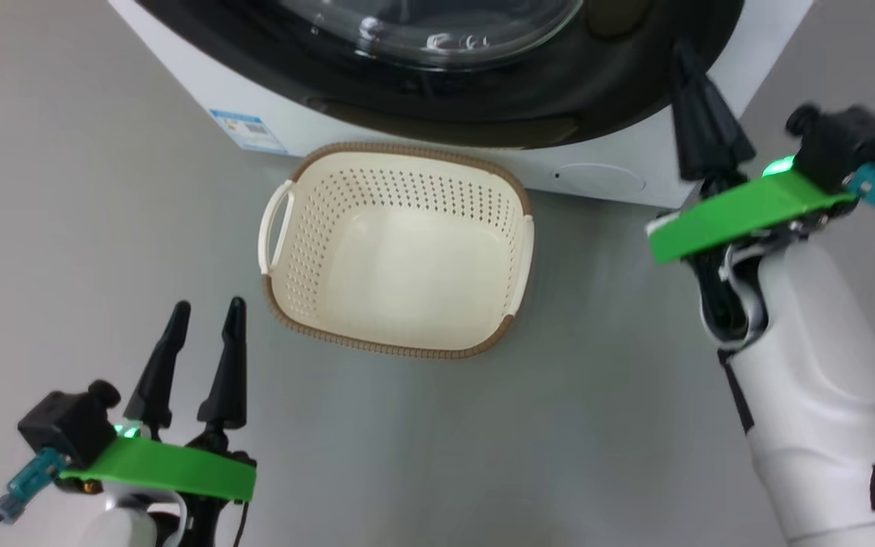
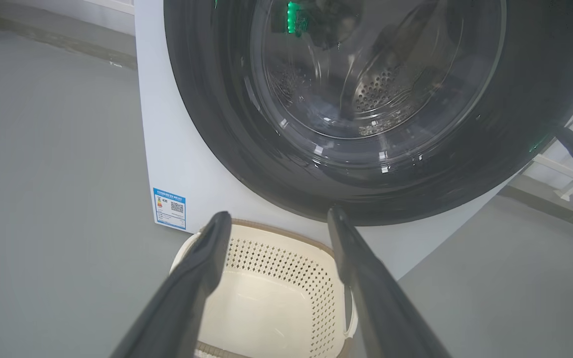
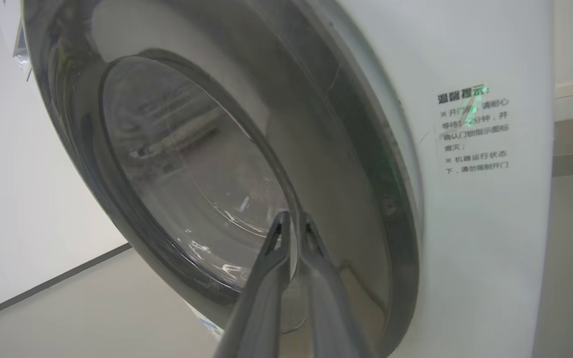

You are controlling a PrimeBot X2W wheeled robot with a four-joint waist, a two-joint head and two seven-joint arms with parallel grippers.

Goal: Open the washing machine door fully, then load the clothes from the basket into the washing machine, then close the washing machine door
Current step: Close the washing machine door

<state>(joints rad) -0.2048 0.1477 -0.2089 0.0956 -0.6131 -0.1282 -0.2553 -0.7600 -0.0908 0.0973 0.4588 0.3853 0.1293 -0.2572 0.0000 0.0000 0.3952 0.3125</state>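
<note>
Carrying a blue energy sticker (image 2: 169, 208) and a Chinese notice (image 3: 473, 132) (headed 温馨提示), the washing machine (image 2: 167, 124) stands on smooth grey floor (image 1: 597, 380) by a white wall (image 3: 18, 199). The washing machine door (image 1: 483, 99) sits flush, with the basket (image 1: 407, 148) just before it. The left gripper (image 1: 206, 305) is spread wide and empty; the right gripper (image 3: 294, 219) is pinched together at the door's rim.

Cream basket (image 1: 407, 199) stands just before white washing machine (image 1: 295, 134), its black door (image 1: 483, 114) closed

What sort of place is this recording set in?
Likely a laundry area or plain test room: a white front-loading washing machine with a round black door, a cream basket before it, and a smooth grey floor.
</note>
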